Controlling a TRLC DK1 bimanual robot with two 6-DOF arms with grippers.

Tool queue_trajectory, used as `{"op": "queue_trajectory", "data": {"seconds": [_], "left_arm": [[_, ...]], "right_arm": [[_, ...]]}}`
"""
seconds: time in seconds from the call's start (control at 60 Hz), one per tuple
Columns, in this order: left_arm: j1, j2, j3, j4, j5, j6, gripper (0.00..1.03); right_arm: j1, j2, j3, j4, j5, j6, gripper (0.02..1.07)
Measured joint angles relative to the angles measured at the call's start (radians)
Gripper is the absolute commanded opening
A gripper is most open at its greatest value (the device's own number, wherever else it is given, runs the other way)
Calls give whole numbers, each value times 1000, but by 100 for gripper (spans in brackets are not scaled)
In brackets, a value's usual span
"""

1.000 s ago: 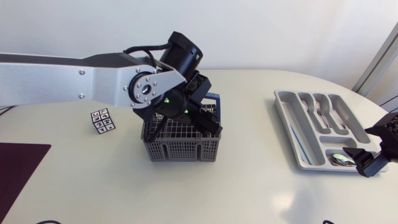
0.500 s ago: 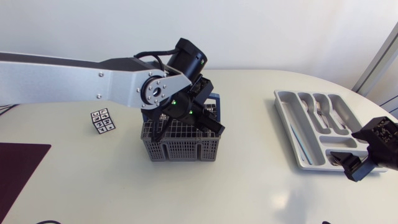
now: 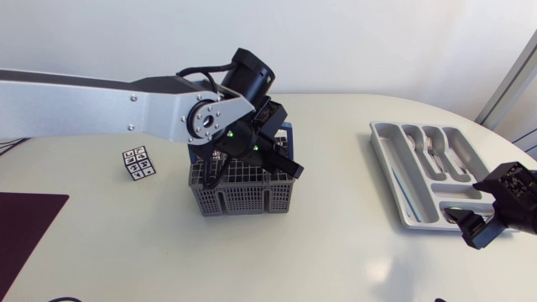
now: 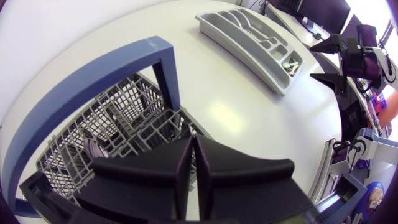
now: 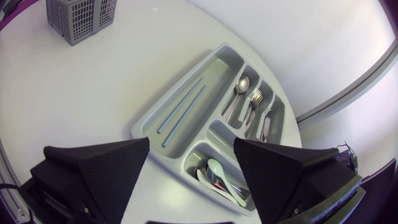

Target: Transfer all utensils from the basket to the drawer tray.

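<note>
Basket [image 3: 243, 191] sits at centre frame in the head view: grey mesh with a blue handle [image 4: 93, 87]. Left arm comes in from the left edge. Left hand [image 4: 191, 143] is down at the basket's top, tips above its right edge, handle arching just ahead of them. Fingers are clenched together with only a thin slit between, and nothing shows in the slit. One metal piece [image 4: 94, 149] stands in a cell beside the fingers; can't tell which kind.

Drawer tray [image 3: 419, 172] lies at right of frame, well apart from the basket. Right hand [image 5: 191, 146] is at lower right, over the tray's near end, fingers spread wide and released, gripping nothing. Between the fingers is the cross compartment holding a pale green spoon [image 5: 221, 174] on top of a metal one. Ahead of the hand are two blue sticks [image 5: 180, 115] in the long slot, then a spoon [image 5: 239, 87] and forks [image 5: 254, 102] in the neighbouring slots.

Counter [image 3: 336, 252] is white. A marker cube [image 3: 138, 163] sits left of the basket, and a dark mat [image 3: 25, 226] lies at lower left.
</note>
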State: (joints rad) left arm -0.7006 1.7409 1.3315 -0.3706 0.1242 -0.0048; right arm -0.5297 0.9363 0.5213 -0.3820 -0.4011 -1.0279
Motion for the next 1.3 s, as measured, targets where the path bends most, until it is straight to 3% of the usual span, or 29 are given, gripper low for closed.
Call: {"op": "queue_trajectory", "data": {"seconds": [0.3, 0.667, 1.017, 1.3], "left_arm": [[27, -54, -34, 40, 70, -10, 3], [122, -90, -45, 62, 317, -72, 3], [131, -227, -45, 61, 369, -90, 3], [128, -324, -45, -15, 378, -93, 3]], "right_arm": [[5, -9, 0, 2, 6, 0, 100], [53, -17, 0, 3, 22, 13, 100], [183, -61, 1, -1, 63, 91, 100], [371, -92, 35, -39, 68, 206, 99]]}}
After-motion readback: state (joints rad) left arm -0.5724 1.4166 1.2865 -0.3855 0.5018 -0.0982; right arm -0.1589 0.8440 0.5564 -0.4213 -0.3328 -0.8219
